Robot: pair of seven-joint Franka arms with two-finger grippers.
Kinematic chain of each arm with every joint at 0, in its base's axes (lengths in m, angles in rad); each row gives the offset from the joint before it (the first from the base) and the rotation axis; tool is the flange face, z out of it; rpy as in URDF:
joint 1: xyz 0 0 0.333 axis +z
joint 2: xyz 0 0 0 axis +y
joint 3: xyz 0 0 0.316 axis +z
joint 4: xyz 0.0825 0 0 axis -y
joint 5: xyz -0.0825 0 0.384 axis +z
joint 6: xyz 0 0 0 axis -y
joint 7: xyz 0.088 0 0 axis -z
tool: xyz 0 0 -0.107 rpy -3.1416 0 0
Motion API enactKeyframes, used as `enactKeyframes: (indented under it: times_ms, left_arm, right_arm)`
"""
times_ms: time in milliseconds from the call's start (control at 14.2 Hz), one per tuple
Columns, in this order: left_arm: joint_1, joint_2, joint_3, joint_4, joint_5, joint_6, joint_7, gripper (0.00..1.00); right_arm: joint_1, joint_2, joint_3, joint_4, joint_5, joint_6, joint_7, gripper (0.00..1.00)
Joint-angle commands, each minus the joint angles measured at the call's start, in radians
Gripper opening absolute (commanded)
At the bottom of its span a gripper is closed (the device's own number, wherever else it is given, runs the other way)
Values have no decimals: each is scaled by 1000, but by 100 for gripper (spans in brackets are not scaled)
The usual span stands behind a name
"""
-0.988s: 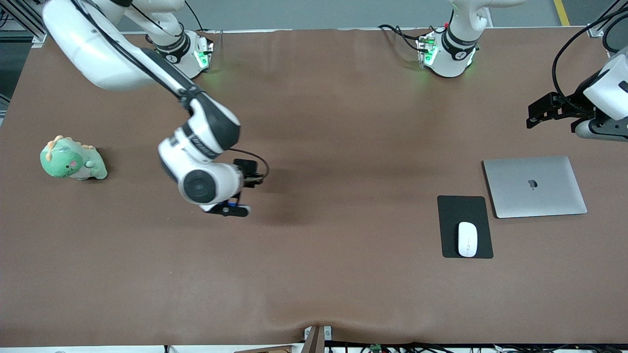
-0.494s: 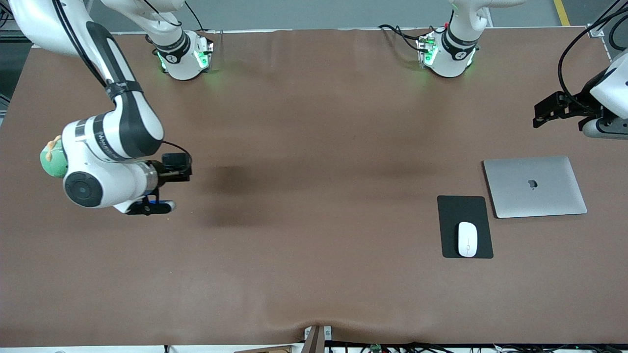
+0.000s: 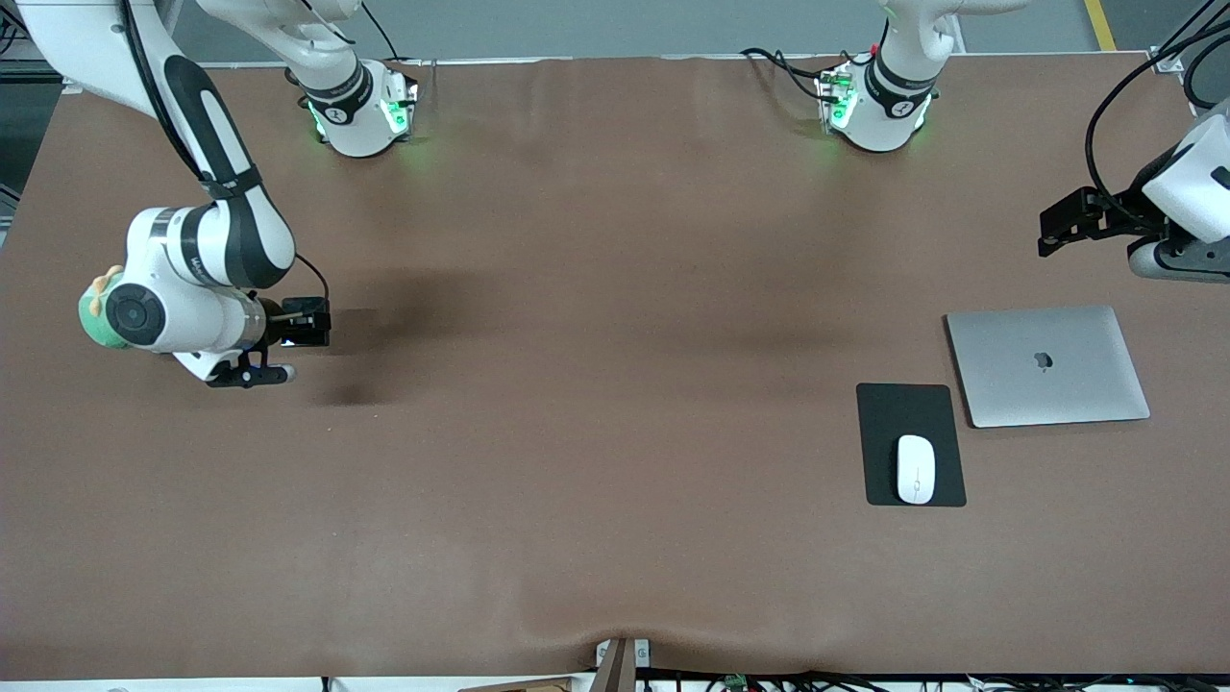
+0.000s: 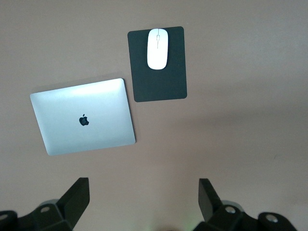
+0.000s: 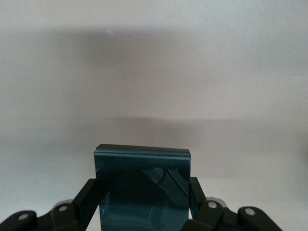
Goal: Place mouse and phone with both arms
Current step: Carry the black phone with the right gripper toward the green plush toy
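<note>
The right gripper (image 3: 252, 375) hangs over the table's right-arm end beside the green plush toy (image 3: 96, 322), clamped on the glossy black phone (image 5: 142, 185) by its long sides.

The white mouse (image 3: 916, 468) lies on the black mouse pad (image 3: 908, 408), long axis running twelve to six o'clock in the front view, at seven o'clock from the closed silver laptop (image 3: 1047, 365).

The left gripper (image 4: 144, 204) waits above the laptop, fingers apart.

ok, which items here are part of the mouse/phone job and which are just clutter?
Job:
- mouse, on the black mat
- phone, held in the right gripper over the table's right-arm end
- left gripper, open, up over the laptop end

Clutter:
- closed silver laptop
- green plush toy, mostly hidden by the right arm
</note>
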Motion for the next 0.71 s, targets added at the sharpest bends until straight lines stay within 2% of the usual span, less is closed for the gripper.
enactKeyframes:
  times_ms: [0,353,494,565,635]
  left_arm:
    - [-4,3,-1,16,22,-1,15,100]
    - [-1,3,1,15,21,-1,17,100]
    - [-1,3,-1,15,22,-1,17,100]
    - [-1,3,1,16,22,-1,17,100]
    - [-3,3,-1,16,22,-1,17,100]
  right_arm:
    - [17,-53,-34,-145,23,156,-52,0]
    - [1,-20,-57,-217,25,320,-105,0]
    - [-1,6,-77,-219,54,336,-105,1]
    - [1,9,-77,-219,91,334,-105,21]
    - [1,15,-77,-219,103,330,-104,51]
